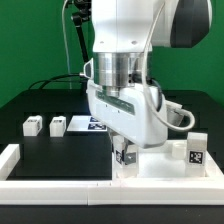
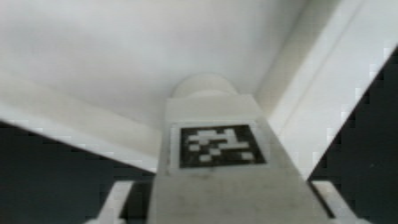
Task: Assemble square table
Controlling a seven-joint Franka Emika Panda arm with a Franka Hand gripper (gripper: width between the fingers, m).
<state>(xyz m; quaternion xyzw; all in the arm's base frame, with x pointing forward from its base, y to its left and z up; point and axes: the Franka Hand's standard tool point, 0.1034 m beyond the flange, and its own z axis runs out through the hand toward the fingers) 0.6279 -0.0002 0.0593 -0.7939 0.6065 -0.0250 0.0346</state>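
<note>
The square table's white top (image 1: 160, 166) lies at the front, on the exterior view's right. My gripper (image 1: 125, 152) hangs over its left part, shut on a white leg (image 1: 124, 156) with a black-and-white tag, held upright. In the wrist view the leg (image 2: 217, 145) fills the space between my two fingers (image 2: 121, 200), and its rounded end points at a corner of the top (image 2: 125, 70) beside the raised rim. Another tagged leg (image 1: 195, 150) stands upright on the top's right side. Two more legs (image 1: 33, 125) (image 1: 57, 125) lie on the black table at the left.
The marker board (image 1: 85, 124) lies flat behind the gripper, partly hidden by the arm. A long white rail (image 1: 70, 182) runs along the front edge and turns up the left side (image 1: 10, 155). Black cables hang at the back left.
</note>
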